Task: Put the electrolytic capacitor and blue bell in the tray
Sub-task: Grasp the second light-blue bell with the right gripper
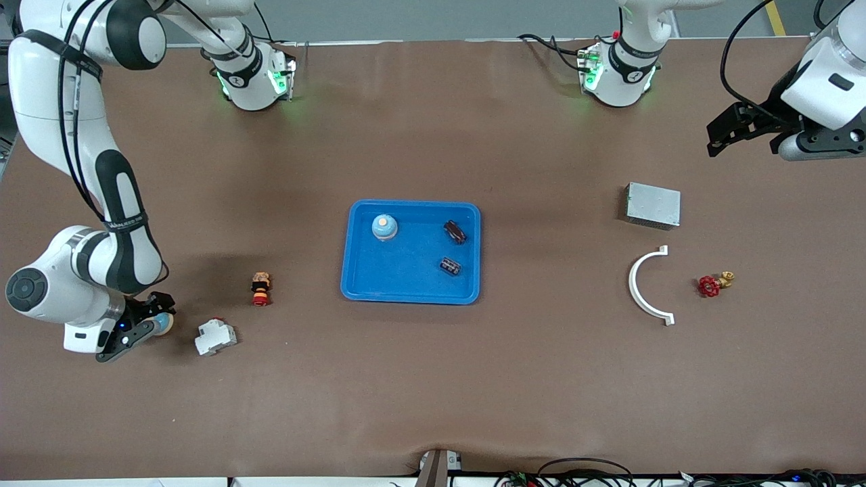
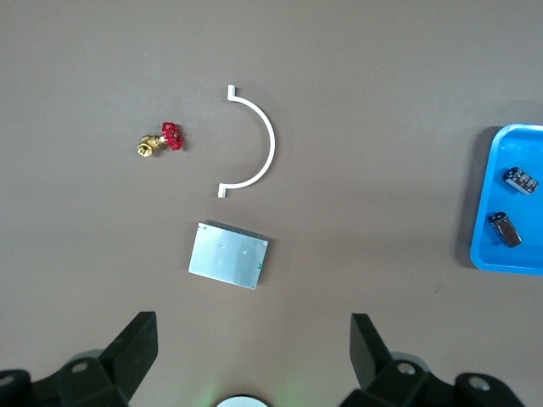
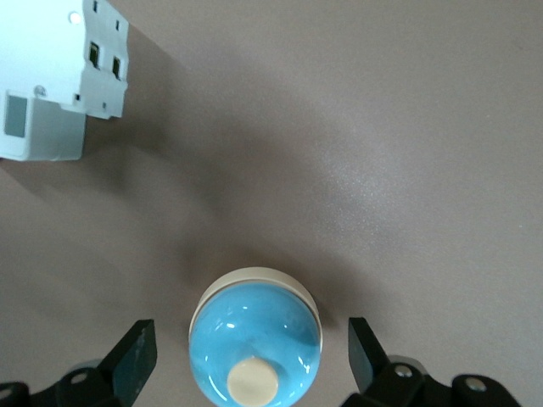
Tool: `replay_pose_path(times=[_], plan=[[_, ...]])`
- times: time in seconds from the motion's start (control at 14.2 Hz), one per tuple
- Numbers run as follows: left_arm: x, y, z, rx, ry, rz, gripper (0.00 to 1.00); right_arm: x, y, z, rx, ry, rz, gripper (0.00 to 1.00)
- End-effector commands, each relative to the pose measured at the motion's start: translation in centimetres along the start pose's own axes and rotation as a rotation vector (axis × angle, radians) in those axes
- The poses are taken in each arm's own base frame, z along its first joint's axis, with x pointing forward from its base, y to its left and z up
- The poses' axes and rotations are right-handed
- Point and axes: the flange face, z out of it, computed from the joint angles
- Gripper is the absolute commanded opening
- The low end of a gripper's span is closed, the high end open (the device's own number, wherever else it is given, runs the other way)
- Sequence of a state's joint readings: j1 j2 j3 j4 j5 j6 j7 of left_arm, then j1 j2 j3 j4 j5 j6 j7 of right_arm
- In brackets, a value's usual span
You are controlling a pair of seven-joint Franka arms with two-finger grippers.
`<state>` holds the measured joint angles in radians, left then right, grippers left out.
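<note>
Brown matting covered the whole table. At its middle the tray [image 1: 411, 289] was seen, with a blue bell [image 1: 384, 227] and two dark electrolytic capacitors [image 1: 455, 231] [image 1: 450, 266] already lying in it, so most of the task was judged done. A second blue bell [image 3: 254, 335] was found still on the table at the right arm's end, between the spread fingers of the right gripper [image 1: 143, 323], which were set low around it and not closed on it; picking it up and carrying it to the tray appeared to be what was left. Just beside that bell a white breaker [image 1: 216, 337] was seen. The left gripper [image 1: 734, 134], open and holding nothing, was waiting high over the left arm's end of the table, above a grey metal box [image 2: 228, 256]. No writing could be read on any object.
</note>
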<state>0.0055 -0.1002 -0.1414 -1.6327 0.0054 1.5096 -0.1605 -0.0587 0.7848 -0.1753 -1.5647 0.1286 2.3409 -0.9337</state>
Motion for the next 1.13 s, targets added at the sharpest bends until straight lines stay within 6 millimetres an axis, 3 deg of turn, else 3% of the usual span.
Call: replay_pose_path(times=[0.0, 0.14, 0.21, 0.28, 0.35, 0.42, 0.84, 1.06], plan=[[-0.2, 0.0, -0.2, -0.013, -0.002, 0.001, 1.0, 0.2, 0.6, -0.1, 0.01, 0.025, -0.01, 1.0], [0.2, 0.3, 0.2, -0.011, -0.008, 0.005, 1.0, -0.2, 0.8, 0.1, 0.011, 0.024, -0.01, 1.0], [0.3, 0.2, 0.3, -0.01, -0.008, 0.004, 1.0, -0.1, 0.8, 0.1, 0.014, 0.027, -0.034, 0.92], [0.3, 0.2, 0.3, -0.01, -0.008, 0.005, 1.0, -0.3, 0.9, 0.1, 0.016, 0.031, -0.066, 0.64], [0.3, 0.2, 0.2, -0.009, -0.006, 0.005, 1.0, -0.4, 1.0, 0.0, 0.016, 0.033, -0.08, 0.22], [0.3, 0.1, 0.2, -0.009, -0.004, 0.004, 1.0, -0.2, 0.8, 0.1, 0.029, 0.049, -0.059, 0.0], [0.8, -0.3, 0.6, -0.003, -0.005, -0.006, 1.0, 0.2, 0.5, -0.2, 0.051, 0.076, -0.025, 0.0], [1.1, -0.2, 0.6, -0.007, 0.015, -0.004, 1.0, 1.8, -1.7, -2.8, 0.115, 0.042, 0.044, 0.0]])
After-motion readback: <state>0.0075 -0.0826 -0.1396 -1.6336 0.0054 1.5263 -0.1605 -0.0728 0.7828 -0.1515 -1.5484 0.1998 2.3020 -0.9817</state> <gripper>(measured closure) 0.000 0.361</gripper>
